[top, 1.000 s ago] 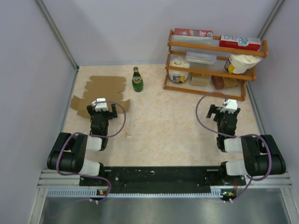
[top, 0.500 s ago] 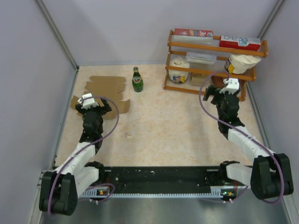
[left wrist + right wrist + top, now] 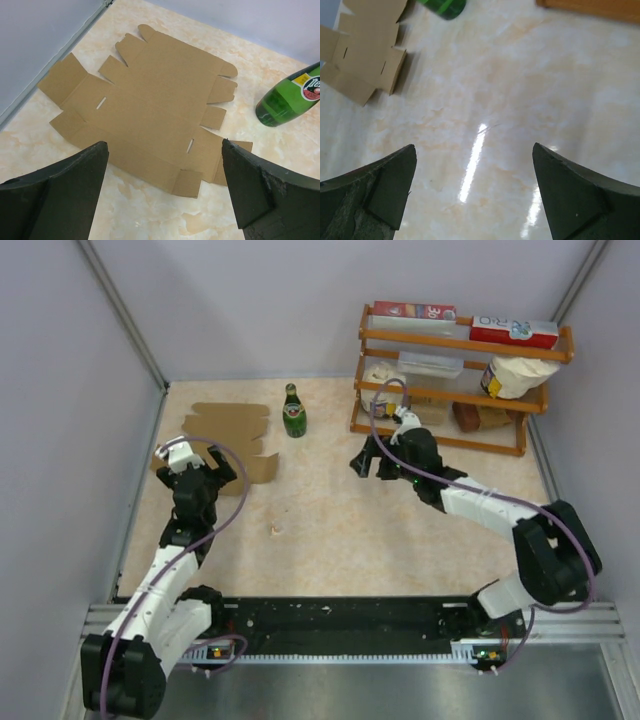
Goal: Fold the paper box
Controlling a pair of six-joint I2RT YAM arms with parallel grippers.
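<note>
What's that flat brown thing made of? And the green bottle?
The paper box looks like plain brown cardboard: dull, unprinted, with cut flaps and slots. The green bottle looks like glass, glossy with bright glints, though it might be plastic.

The left arm (image 3: 160, 575) stretches straight forward from its base along its own side, wrist tipped downward, and the left gripper (image 3: 193, 462) is held well above the table with its two dark fingers (image 3: 60, 195) spread wide and nothing between them. The right arm (image 3: 480, 508) reaches forward and bends across toward the middle. The right gripper (image 3: 370, 462) points left and down, its jaws just as wide apart and empty.
</note>
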